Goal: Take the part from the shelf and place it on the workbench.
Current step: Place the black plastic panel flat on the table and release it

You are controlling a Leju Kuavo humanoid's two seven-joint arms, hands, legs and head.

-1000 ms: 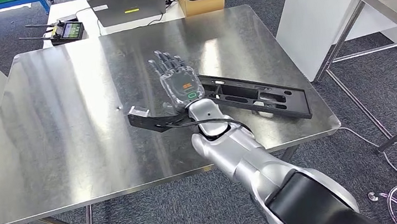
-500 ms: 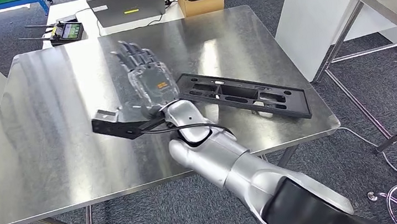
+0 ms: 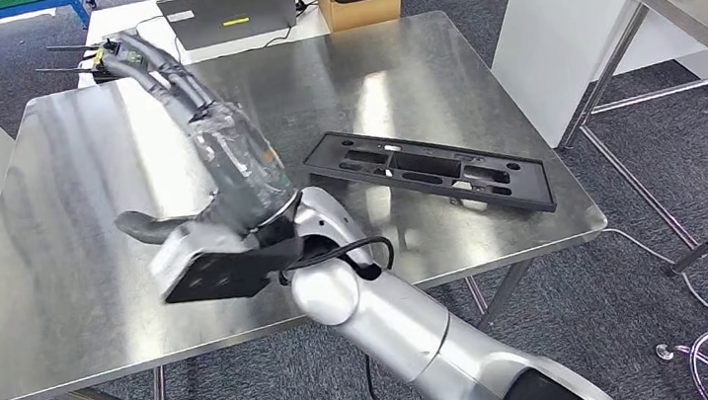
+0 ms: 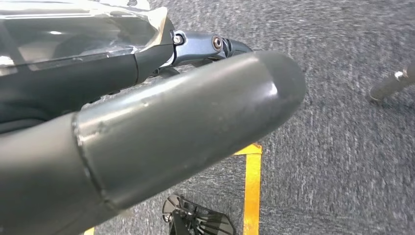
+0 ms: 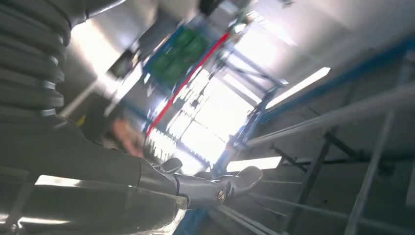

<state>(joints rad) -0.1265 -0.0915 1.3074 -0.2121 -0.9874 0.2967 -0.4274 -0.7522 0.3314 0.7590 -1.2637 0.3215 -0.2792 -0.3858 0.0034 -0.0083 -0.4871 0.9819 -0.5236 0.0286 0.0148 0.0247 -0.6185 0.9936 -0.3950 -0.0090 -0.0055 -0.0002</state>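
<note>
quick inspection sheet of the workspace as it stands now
surface: steel workbench, bare and shiny around the part
job's things: black part lies flat on the workbench near its right edge, nothing holding it
clutter: nothing seen on the workbench
robot hands: right robot hand raised over the workbench, fingers apart, holding nothing; left robot hand hangs over the carpet, state unclear
cables: black cable loops at the right wrist
surroundings: laptop, controller, cardboard box on the white table behind

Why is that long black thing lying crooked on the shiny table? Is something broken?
Nothing looks broken. The black part lies flat but slanted across the steel workbench, one end close to the bench's edge. The right hand is lifted, holding nothing.
</note>
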